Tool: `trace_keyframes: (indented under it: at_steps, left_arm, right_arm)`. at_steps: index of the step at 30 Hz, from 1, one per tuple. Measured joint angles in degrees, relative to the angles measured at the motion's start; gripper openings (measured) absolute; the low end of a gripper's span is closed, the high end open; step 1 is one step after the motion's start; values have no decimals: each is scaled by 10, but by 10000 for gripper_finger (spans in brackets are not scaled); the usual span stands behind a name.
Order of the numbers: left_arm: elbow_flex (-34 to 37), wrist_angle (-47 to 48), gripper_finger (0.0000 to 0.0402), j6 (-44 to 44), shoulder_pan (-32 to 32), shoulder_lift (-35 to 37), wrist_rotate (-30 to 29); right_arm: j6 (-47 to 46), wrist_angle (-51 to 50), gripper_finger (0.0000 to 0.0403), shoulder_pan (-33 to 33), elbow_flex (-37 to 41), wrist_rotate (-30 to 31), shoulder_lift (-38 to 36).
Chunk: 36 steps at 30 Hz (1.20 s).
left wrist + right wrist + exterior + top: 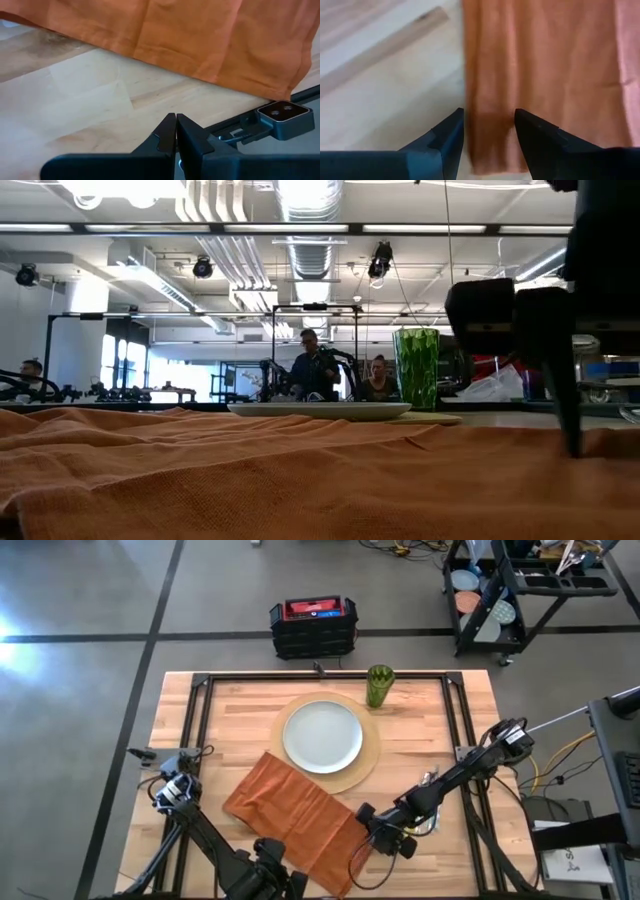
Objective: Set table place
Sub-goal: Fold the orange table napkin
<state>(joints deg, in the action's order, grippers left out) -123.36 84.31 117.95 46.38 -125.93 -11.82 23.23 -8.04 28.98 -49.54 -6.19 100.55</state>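
High view looks straight down; low view sits at table level; all four share the napkin (300, 815).

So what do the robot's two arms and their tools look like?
Both arms are dark, jointed, slim-linked, with black cables alongside. The left tool has two black, tapered, wedge-shaped fingers on a dark crossbar. The right tool has two matching dark fingers; in the high view, cable loops hang around it.

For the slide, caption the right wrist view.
Right gripper, jaws open, poised at the edge of the orange napkin lying on the light-wood table.
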Motion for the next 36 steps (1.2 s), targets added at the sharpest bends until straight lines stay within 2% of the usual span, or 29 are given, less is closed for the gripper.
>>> trace_keyframes:
  at_steps: [9,12,15,20,23,26,29,36]
  left_arm:
    - [1,4,0,0,-1,0,0]
    - [1,4,0,0,-1,0,0]
    - [1,5,0,0,-1,0,5]
    - [1,9,0,-5,-1,0,5]
    - [1,14,0,-8,-1,0,5]
    - [1,15,0,-19,-1,1,5]
    - [-7,33,0,-26,-1,4,5]
    - [-25,58,0,-54,-1,5,-6]
  right_arm:
    - [8,10,156,-28,0,-2,22]
    - [-12,18,144,-30,-1,-13,31]
    - [-27,20,112,-30,-1,-26,35]
    - [-47,17,20,-29,-1,-53,35]
    - [-69,14,8,-29,-2,-67,33]
    - [-93,-21,2,-29,-14,-92,20]
    - [-101,-96,1,-28,-38,-100,-4]
    - [-91,-212,0,-30,-151,-105,-46]
